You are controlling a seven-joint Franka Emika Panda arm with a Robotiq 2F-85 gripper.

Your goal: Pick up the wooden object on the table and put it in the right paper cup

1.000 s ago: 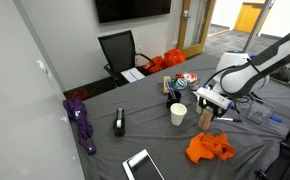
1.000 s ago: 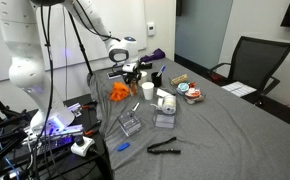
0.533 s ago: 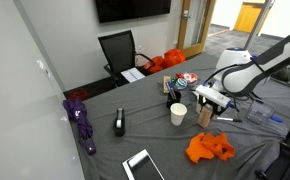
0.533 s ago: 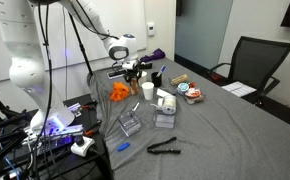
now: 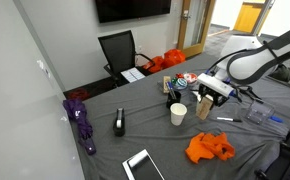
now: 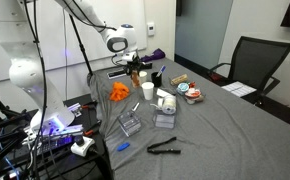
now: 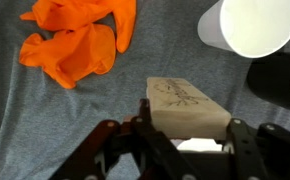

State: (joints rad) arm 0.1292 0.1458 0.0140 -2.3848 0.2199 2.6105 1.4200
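My gripper [image 7: 190, 128] is shut on a light wooden block [image 7: 188, 105] with dark markings on its top face, and holds it above the grey cloth. In an exterior view the gripper [image 5: 208, 95] hangs over the table with the block [image 5: 205, 109] below it, just to the right of a white paper cup [image 5: 178, 114]. In the wrist view that cup [image 7: 251, 25] stands open and upright at the upper right. In an exterior view the gripper [image 6: 135, 68] is above a white cup [image 6: 148, 90]. A dark cup [image 5: 172, 92] stands behind the white one.
A pair of orange rubber gloves lies crumpled near the block and also shows in both exterior views [image 5: 209, 148] [image 6: 120, 93]. A black device [image 5: 119, 123], a purple umbrella [image 5: 82, 120], a tablet [image 5: 143, 165] and clear plastic boxes [image 6: 135, 123] lie on the table.
My gripper has risen off the table with the wooden block held in it. The cups and the orange gloves have not moved.
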